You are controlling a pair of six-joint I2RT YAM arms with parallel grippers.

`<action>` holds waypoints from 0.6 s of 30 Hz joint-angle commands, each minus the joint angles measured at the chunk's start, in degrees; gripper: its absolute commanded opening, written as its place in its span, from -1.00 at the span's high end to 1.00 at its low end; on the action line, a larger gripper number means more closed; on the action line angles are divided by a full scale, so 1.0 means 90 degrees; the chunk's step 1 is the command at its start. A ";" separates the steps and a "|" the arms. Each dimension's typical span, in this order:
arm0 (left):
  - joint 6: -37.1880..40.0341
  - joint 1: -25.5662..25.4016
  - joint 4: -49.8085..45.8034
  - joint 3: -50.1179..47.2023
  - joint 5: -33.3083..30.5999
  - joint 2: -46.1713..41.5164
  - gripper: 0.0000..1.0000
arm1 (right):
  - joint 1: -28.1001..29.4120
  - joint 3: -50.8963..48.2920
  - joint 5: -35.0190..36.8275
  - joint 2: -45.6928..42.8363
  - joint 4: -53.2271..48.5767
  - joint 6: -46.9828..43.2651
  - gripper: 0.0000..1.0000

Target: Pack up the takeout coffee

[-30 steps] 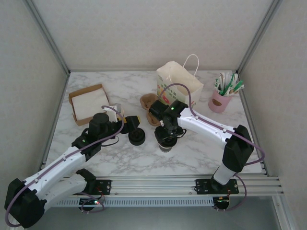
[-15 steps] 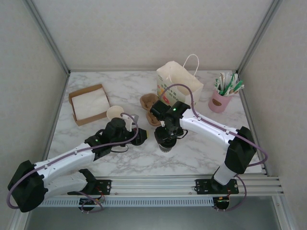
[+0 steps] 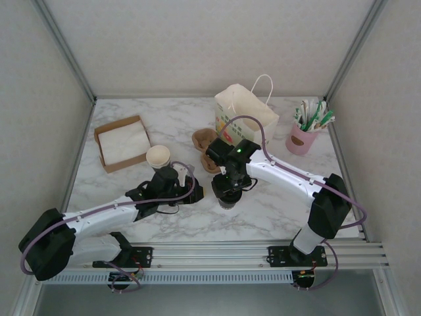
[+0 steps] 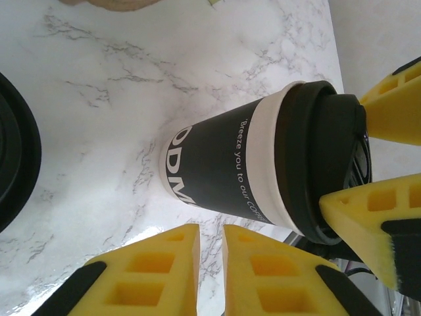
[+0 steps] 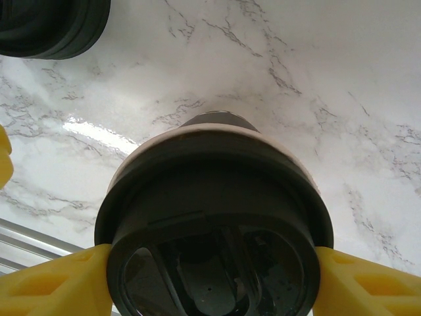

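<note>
as two right fingers (image 5: 52, 284) clasp one takeout coffee (image 5: 210, 197), one open cup (image 3: 158, 157) stands.

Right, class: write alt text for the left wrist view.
A lidded black cup stands on a marble table, the right gripper clamped on its top. Below, the left gripper is nearly closed on nothing; black lids sit at the left edge.

Probably a lab test cell: marble-look table (image 3: 177, 118) walled by grey panels (image 3: 217, 46), aluminium rail (image 3: 217, 253).

black takeout coffee (image 4: 223, 168) with white lettering, grey-veined white marble table (image 3: 177, 122), cream paper bag (image 3: 245, 113), pink holder (image 3: 302, 140)
</note>
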 commanded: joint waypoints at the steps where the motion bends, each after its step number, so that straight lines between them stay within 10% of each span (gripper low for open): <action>1: -0.0121 -0.0058 0.0493 -0.0111 0.0180 0.0095 0.67 | -0.0025 0.0075 -0.0053 0.0119 0.0051 0.0078 -0.40; 18: -0.0174 -0.0097 0.0880 -0.0185 0.0248 0.0517 0.68 | -0.0034 0.0216 -0.0085 0.0175 0.0071 0.0069 -0.39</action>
